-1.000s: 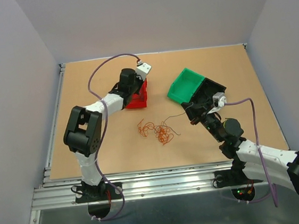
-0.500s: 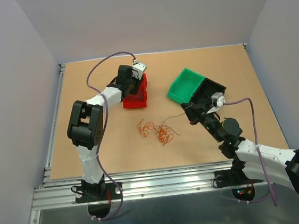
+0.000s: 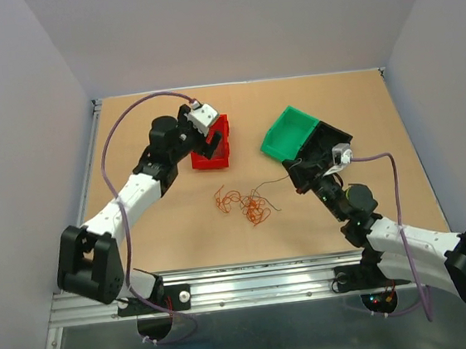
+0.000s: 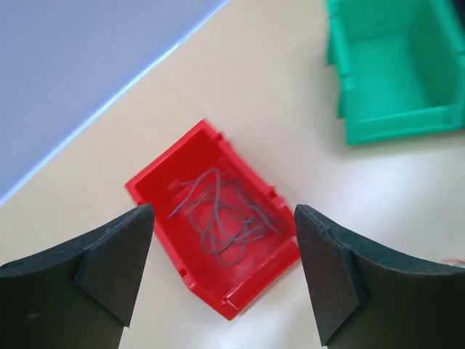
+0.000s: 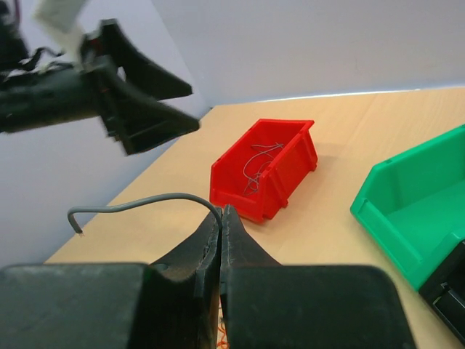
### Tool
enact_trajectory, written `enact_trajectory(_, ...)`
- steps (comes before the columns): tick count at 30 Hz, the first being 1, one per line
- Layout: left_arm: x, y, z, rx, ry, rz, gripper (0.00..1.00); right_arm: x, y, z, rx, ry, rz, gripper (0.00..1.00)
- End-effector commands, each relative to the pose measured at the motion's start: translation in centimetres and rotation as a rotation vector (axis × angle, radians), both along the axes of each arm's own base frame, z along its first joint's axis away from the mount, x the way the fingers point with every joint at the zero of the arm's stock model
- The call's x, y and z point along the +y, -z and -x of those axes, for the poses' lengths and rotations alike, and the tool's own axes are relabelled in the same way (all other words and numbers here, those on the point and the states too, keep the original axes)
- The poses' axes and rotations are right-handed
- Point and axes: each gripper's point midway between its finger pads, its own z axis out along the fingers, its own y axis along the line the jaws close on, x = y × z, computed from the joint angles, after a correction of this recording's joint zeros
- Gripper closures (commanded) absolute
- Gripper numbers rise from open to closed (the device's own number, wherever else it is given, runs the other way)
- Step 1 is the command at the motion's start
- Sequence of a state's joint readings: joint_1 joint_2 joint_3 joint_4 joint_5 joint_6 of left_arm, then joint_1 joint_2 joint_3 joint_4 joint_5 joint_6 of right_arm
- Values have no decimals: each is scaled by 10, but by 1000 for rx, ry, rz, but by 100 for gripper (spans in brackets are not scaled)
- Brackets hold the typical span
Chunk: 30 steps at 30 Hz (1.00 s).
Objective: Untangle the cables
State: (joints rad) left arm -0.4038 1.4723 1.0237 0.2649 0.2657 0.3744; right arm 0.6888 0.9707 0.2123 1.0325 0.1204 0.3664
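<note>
Left claw (image 4: 224, 254): swung back since a second ago; jaws now sprung wide, empty, above the red bin (image 5: 283, 185); grey strands (image 4: 221, 218) lie inside
Right claw (image 5: 220, 212): pinched shut on one grey wire (image 5: 145, 203)
Cables (image 3: 244, 204): orange tangle on the table (image 3: 139, 234), between my arms
Risk: thin wire may slip my pinch; its trailing end may snag the tangle and drag it

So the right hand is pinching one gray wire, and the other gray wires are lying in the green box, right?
Not quite. The right hand does pinch one gray wire, but the other gray wires are lying in the red box, not the green box. The left wrist view shows them there.
</note>
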Motion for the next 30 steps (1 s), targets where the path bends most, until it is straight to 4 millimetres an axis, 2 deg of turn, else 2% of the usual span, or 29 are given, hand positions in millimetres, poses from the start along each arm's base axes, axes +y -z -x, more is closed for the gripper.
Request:
enact_trajectory(1, -46, -31, 64, -186, 377, 15, 10, -16, -10, 0, 5, 64, -114, 99)
enact_trajectory(2, -53, -27, 86, -200, 444, 2, 10, -21, -10, 0, 13, 84, -132, 99)
enact_trajectory(4, -64, -19, 109, -237, 527, -46, 8, -25, -9, -1, 20, 102, -144, 100)
enact_trajectory(5, -77, -16, 129, -280, 605, -91, 6, -26, -9, -1, 20, 107, -148, 100)
enact_trajectory(7, -89, 1, 150, -296, 675, -152, 5, -28, -8, -1, 23, 116, -152, 100)
enact_trajectory(9, -92, 16, 160, -259, 714, -182, 5, -29, -7, -1, 24, 120, -154, 100)
enact_trajectory(14, -101, 30, 164, -195, 760, -221, 6, -27, -7, -1, 29, 114, -154, 100)
enact_trajectory(20, -109, 53, 161, -134, 757, -278, 14, -26, -6, -2, 31, 112, -153, 99)
enact_trajectory(23, -112, 64, 165, -93, 781, -300, 16, -27, -5, -2, 32, 114, -151, 100)
enact_trajectory(26, -114, 66, 166, -84, 790, -312, 18, -28, -5, -2, 32, 119, -151, 99)
enact_trajectory(28, -114, 68, 162, -79, 777, -320, 30, -28, -4, -2, 34, 121, -150, 99)
enact_trajectory(29, -114, 68, 160, -73, 763, -321, 48, -28, -4, -2, 34, 122, -151, 99)
enact_trajectory(30, -115, 71, 158, -65, 758, -327, 55, -28, -4, -2, 36, 122, -151, 99)
